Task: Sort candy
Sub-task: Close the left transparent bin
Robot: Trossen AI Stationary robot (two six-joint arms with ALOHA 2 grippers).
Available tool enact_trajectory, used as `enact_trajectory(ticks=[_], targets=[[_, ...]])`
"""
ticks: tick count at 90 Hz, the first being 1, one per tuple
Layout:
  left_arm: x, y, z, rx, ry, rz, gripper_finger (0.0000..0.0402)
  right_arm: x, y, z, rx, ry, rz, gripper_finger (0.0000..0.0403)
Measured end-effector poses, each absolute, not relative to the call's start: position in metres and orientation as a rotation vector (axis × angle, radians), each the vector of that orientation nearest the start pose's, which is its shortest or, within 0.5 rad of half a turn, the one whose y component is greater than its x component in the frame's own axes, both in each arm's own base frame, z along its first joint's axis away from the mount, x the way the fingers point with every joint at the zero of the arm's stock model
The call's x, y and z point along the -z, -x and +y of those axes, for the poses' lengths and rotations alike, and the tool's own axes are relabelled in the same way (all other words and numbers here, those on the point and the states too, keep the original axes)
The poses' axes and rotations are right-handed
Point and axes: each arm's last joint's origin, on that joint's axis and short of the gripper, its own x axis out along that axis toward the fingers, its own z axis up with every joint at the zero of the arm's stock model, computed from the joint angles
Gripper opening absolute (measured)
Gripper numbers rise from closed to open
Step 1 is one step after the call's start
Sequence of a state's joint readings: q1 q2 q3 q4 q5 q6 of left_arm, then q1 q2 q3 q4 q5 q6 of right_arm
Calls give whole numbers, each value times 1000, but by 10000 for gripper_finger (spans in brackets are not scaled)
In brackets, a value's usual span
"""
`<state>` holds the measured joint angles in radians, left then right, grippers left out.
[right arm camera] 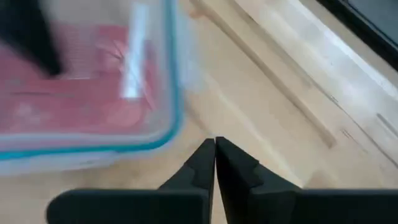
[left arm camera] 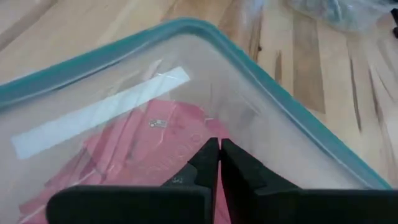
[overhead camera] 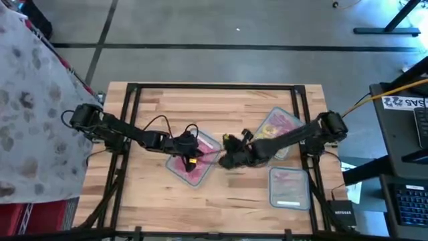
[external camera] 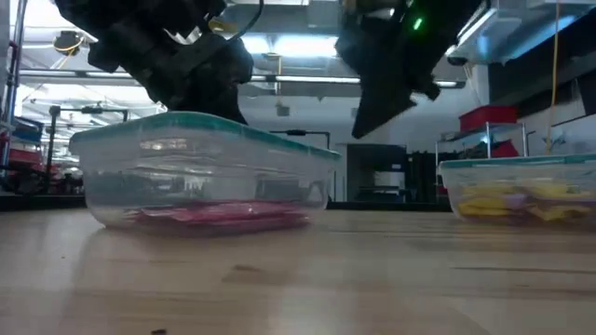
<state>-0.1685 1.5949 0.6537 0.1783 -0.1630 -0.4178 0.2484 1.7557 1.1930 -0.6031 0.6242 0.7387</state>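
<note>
A clear tub with a teal rim point(overhead camera: 194, 159) point(external camera: 205, 167) point(left arm camera: 280, 99) stands mid-table with red candy point(left arm camera: 155, 143) point(external camera: 219, 214) lying flat on its bottom. My left gripper point(left arm camera: 219, 150) point(overhead camera: 189, 148) hangs shut over this tub, above the red candy, with nothing seen between its fingers. My right gripper point(right arm camera: 214, 148) point(overhead camera: 227, 158) is shut too. It hovers over bare wood just right of that tub's corner point(right arm camera: 168, 124). In the low view both arms point(external camera: 177, 56) point(external camera: 400, 65) stay above the tub's rim.
A second tub point(overhead camera: 277, 128) point(external camera: 521, 191) with yellow and pink candy stands at the right, partly under my right arm. A third, pale clear tub point(overhead camera: 289, 187) stands near the front right. Black frame bars point(overhead camera: 130, 120) run along the table's edges.
</note>
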Motion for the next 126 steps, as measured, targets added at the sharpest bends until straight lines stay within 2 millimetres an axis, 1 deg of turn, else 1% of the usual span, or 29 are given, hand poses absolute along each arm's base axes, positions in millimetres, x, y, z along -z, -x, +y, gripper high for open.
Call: enact_trajectory(ticks=[4,12,18,23,31,44,63,73,84,102,117,126], targets=[[-138,-286,-45,-142,264,734,0,-195,-342,59,671,-170,866,0],[-138,-286,-45,-131,252,730,0,-188,-349,49,594,-200,864,0],[-138,-286,-45,-128,245,731,0,-184,-355,48,506,-245,853,0],[-138,-286,-45,-115,229,736,0,-182,-355,50,462,-259,861,0],[-138,-285,-46,-97,185,744,0,-181,-356,61,405,-290,864,0],[-137,-285,-47,-37,139,749,0,-177,-354,86,350,-355,859,0],[-140,-283,-51,87,142,767,0,-174,-352,117,288,-413,820,0],[-149,-280,-53,136,131,746,0,-174,-348,126,318,-408,818,0],[-164,-275,-51,109,97,698,0,-169,-340,129,335,-398,882,0],[-191,-263,-49,136,64,629,0,-169,-339,122,422,-359,872,0],[-209,-255,-47,84,92,560,0,-168,-336,121,466,-318,859,0],[-209,-254,-44,3,76,560,0,-169,-340,115,460,-285,856,0]])
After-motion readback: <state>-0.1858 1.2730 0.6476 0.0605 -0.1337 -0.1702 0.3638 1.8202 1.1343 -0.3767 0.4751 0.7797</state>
